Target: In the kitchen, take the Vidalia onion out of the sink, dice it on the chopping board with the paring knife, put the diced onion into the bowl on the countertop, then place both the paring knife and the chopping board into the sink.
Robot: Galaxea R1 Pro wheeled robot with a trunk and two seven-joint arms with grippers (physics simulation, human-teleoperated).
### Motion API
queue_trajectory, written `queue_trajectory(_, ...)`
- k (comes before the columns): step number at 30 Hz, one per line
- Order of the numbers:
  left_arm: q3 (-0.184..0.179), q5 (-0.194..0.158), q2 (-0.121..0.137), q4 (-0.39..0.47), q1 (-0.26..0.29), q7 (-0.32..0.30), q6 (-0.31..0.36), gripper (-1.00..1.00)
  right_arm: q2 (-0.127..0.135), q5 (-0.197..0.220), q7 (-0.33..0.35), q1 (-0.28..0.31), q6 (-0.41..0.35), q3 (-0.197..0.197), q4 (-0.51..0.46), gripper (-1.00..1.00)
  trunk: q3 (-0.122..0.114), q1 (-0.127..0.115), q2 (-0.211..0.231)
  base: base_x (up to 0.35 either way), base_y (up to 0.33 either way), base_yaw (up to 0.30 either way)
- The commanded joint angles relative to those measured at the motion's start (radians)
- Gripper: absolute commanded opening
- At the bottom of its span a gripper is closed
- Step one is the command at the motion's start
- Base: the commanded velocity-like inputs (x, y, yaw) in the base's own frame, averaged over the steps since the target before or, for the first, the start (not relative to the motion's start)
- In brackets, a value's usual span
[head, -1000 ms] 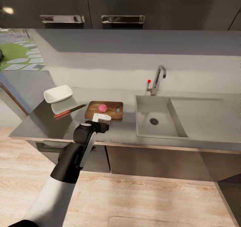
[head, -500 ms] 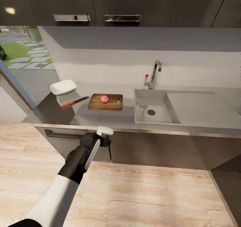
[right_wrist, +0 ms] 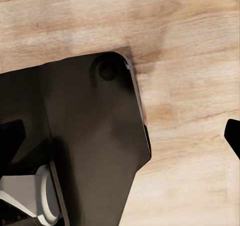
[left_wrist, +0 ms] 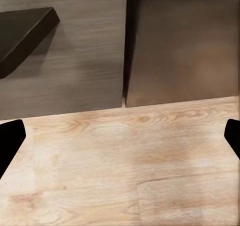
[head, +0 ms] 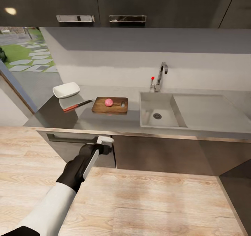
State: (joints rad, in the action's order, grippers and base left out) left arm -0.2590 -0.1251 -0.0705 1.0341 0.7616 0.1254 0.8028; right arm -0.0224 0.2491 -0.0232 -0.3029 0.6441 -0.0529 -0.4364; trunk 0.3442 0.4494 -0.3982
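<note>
Right now your left tool (head: 104,140) hangs in front of the grey cabinets (head: 153,156), below the worktop's (head: 104,123) front edge, touching nothing. Its wrist view shows two dark fingertips (left_wrist: 10,141) at opposite edges of the picture, spread wide, with only the wooden floor (left_wrist: 125,161) between them. Your right tool (right_wrist: 125,131) is likewise spread wide and empty, pointing down at the floor beside a dark part of the robot.

Up on the worktop, the pink onion (head: 108,102) sits whole on the chopping board (head: 101,107), just left of the sink (head: 167,103). The paring knife (head: 77,105) lies left of the board, red handle toward the white bowl (head: 66,89) near the worktop's left end.
</note>
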Motion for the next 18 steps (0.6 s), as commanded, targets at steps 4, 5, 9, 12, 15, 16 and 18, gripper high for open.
queue_trajectory(4, -0.003, -0.045, 0.034, 0.029, -0.003, -0.006, -0.017, 1.0, 0.002, 0.007, -0.007, 0.0, 0.001, -0.005, -0.012, 1.0, 0.002, 0.001, -0.002, 0.0, 0.0, 0.0)
queue_trajectory(5, -0.003, -0.05, 0.039, 0.032, -0.004, -0.007, -0.027, 1.0, 0.002, 0.007, -0.008, -0.001, 0.001, -0.005, -0.016, 1.0, 0.002, 0.001, -0.002, 0.0, 0.0, 0.0)
queue_trajectory(9, -0.003, -0.07, 0.065, 0.041, -0.014, -0.009, -0.097, 1.0, 0.004, 0.007, -0.011, -0.001, -0.016, -0.005, -0.042, 1.0, 0.002, 0.001, -0.002, 0.0, 0.0, 0.0)
queue_trajectory(12, -0.004, -0.074, 0.077, 0.044, -0.03, -0.01, -0.123, 1.0, 0.005, 0.006, -0.011, -0.001, -0.055, -0.005, -0.064, 1.0, 0.002, 0.001, -0.002, 0.0, 0.0, 0.0)
queue_trajectory(15, -0.004, -0.076, 0.083, 0.045, -0.056, -0.01, -0.144, 1.0, 0.006, 0.006, -0.011, -0.001, -0.109, -0.005, -0.095, 1.0, 0.002, 0.001, -0.002, 0.0, 0.0, 0.0)
queue_trajectory(16, -0.004, -0.077, 0.084, 0.045, -0.061, -0.01, -0.151, 1.0, 0.006, 0.006, -0.011, 0.0, -0.116, -0.005, -0.1, 1.0, 0.002, 0.001, -0.002, 0.0, 0.0, 0.0)
queue_trajectory(18, -0.004, -0.077, 0.087, 0.045, -0.08, -0.01, -0.18, 1.0, 0.007, 0.006, -0.011, -0.001, -0.131, -0.005, -0.113, 1.0, 0.002, 0.001, -0.002, 0.0, 0.0, 0.0)
